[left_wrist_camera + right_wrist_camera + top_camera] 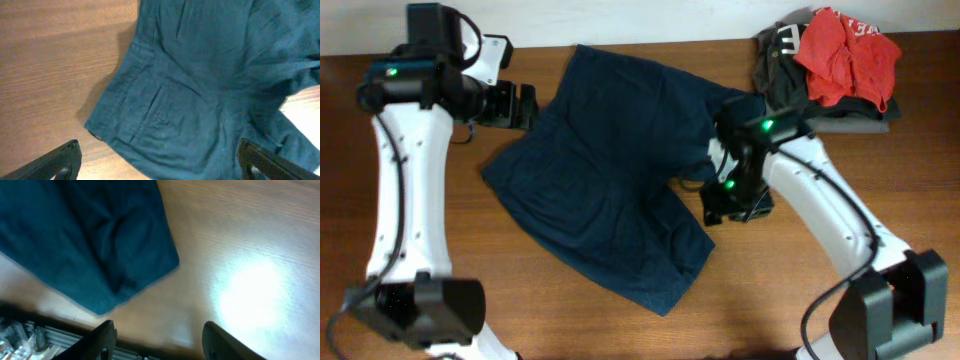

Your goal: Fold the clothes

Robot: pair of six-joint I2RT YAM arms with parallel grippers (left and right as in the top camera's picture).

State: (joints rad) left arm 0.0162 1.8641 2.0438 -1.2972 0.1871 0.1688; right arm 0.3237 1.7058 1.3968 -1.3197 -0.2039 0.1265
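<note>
The navy shorts [610, 170] are spread out, wrinkled, across the middle of the wooden table [560, 310], between the 2 arms. The left gripper [520, 105] is held just beside the far left edge of the shorts. In the left wrist view its 2 fingers [55, 162] are seen spread wide above the cloth, where a welt pocket [155, 110] is visible, and nothing is gripped. The right gripper [728, 205] is placed at the right side of the shorts. In the right wrist view its jaws are seen parted, with only bare wood below them and 1 corner of the shorts lying apart from them; nothing is held. At the far right corner a red garment [845, 55] with white lettering is piled on dark folded garments [780, 70], right next to the shorts.
</note>
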